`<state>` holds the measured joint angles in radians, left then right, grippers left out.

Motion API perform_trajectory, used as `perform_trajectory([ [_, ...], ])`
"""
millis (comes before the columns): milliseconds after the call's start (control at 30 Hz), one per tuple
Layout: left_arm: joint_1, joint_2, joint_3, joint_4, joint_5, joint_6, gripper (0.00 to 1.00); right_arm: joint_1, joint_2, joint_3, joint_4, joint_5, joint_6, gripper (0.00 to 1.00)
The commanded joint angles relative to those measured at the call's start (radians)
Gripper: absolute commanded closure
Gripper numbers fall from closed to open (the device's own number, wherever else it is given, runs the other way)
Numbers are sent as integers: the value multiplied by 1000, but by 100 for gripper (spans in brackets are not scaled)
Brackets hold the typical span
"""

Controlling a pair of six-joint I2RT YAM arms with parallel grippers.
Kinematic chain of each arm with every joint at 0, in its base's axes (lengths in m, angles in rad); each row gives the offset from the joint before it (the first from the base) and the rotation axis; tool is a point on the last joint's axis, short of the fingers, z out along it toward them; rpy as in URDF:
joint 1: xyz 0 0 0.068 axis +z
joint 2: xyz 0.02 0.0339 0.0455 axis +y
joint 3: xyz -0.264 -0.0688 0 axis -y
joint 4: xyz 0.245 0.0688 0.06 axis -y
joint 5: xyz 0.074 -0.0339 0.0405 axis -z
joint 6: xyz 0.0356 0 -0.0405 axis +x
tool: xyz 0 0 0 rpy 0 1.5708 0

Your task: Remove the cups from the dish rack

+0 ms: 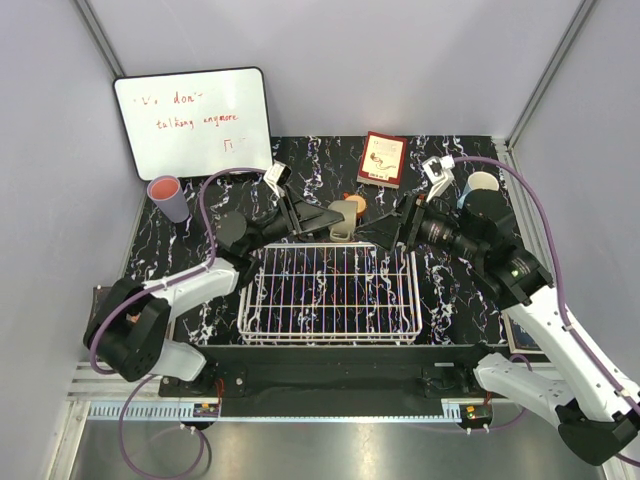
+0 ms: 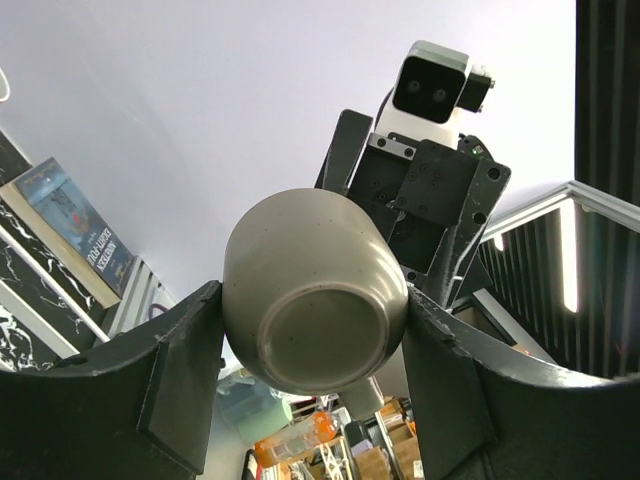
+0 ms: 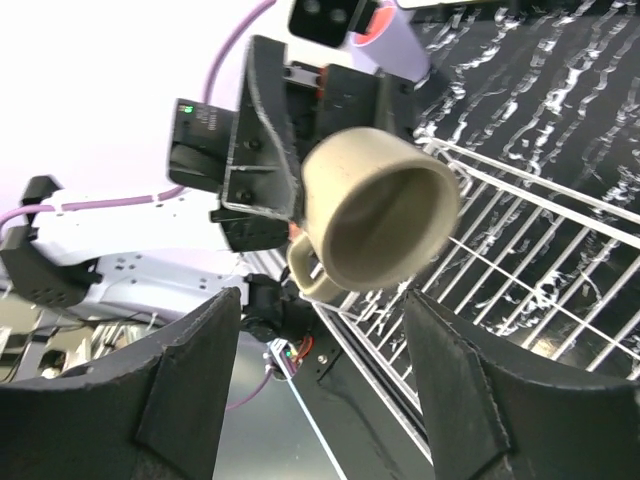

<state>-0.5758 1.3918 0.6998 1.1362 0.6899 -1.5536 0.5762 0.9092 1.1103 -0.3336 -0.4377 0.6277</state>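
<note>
- Writing first: the whiteboard leans on the back wall at far left, carrying red handwriting. "talking anymore" reads clearly on its second line. The line above gives only something like "don".
- A red book lies flat at the back of the table. Its cover print is too small to read. The left wrist view shows a different, blue book with pale lettering, only partly legible.
- Left gripper: pinching the grey-olive mug. Each dark finger presses one side of the mug's body, and its base faces the left wrist camera.
- From above, that mug is held in the air just beyond the far edge of the dish rack.
- Right gripper: fingers spread wide, facing the mug's open mouth. The mug's handle hangs low between the fingers, and a gap shows on both sides. I see no contact.
- The two grippers meet nose to nose over the back of the table, the right gripper just beside the mug.
- No cup shows inside the rack's white wires.
- A lavender tumbler stands at far left, below the whiteboard.
- A light blue cup sits at far right, partly behind the right arm.
</note>
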Motion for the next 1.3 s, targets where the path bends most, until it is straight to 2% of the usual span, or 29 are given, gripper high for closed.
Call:
perform_trajectory([
  [0,-27,12,59,134,13,-17,100,5,10,3,90,-76,21,28],
  [133,-38,24,79,129,8,-17,100,5,28,-1,100,-90,23,30],
  [267,-47,29,104,111,7,-10,100,4,46,-1,103,-99,14,40],
  [300,-48,29,109,108,8,-5,100,5,48,-3,102,-101,13,46],
  [400,-52,33,124,97,7,-2,100,5,57,-7,103,-105,6,51],
  [800,-105,68,162,77,2,12,100,5,91,-18,113,-130,-5,56],
  [833,-110,70,164,77,-1,12,100,5,92,-18,114,-131,-5,60],
  [967,-118,76,165,71,-3,18,100,5,92,-26,116,-124,-2,100],
  [1133,-114,62,164,16,2,52,100,5,62,-26,78,-113,-22,100],
  [1233,-95,47,176,-54,22,96,66,5,25,-20,44,-73,-43,100],
  [1267,-70,46,179,-75,31,114,48,5,17,-17,15,-62,-52,100],
])
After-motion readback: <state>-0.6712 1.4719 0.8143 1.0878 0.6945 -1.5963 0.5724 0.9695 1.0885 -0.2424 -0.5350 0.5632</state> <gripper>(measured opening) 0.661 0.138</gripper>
